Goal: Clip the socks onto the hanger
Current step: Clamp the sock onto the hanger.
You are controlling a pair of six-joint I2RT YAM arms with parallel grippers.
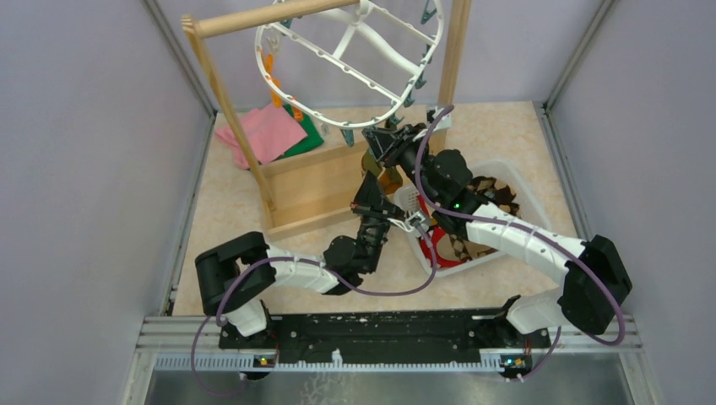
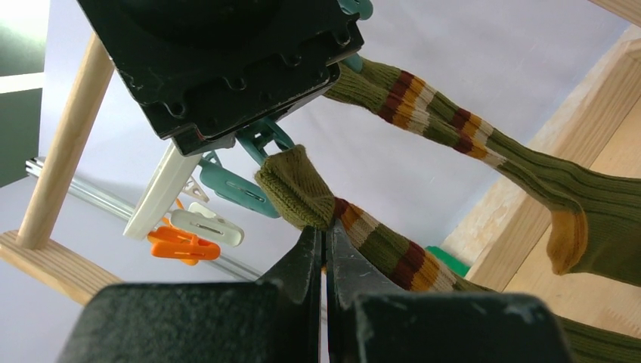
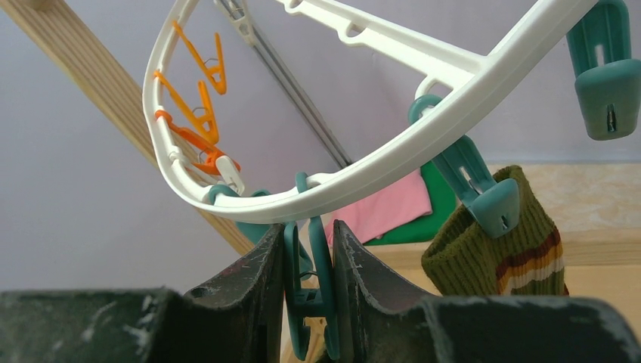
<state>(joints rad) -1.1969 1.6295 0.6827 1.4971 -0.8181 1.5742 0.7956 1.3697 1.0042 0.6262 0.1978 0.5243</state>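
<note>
The left pincer (image 2: 325, 238) is closed narrow on the cuff of one olive-brown ribbed sock (image 2: 298, 193) with orange, dark red and white stripes. The cuff stands just above its fingertips, and the rest of the sock runs down to their right. The right pincer (image 3: 308, 234) is pressed on one teal plastic clip (image 3: 310, 302), which hangs between its two fingers from the large white plastic oval hanger (image 3: 393, 155) just above. To the right of this pincer a second teal clip (image 3: 487, 200) bites the cuff of a second olive-brown striped sock (image 3: 491, 261), so two such socks are counted: one hanging on the ring, one in the left pincer. A third teal clip (image 3: 608, 79) is up and right of the right pincer and a fourth (image 3: 242, 219) is just to its left. Further up on the left side there are three orange clips (image 3: 200, 113) and one white clip (image 3: 230, 175). In the top view both pincers meet under the near rim of the hanger, in front of the wooden pole rack (image 1: 312, 181). Just to their right one white slotted basket (image 1: 473, 263) stands on the beige desk (image 1: 507, 126) and holds argyle and red socks (image 1: 460, 247); their number I cannot tell. Beyond the rack, to the left of the pincers, lie one pink cloth (image 1: 266, 131) and one green cloth (image 1: 308, 135).
</note>
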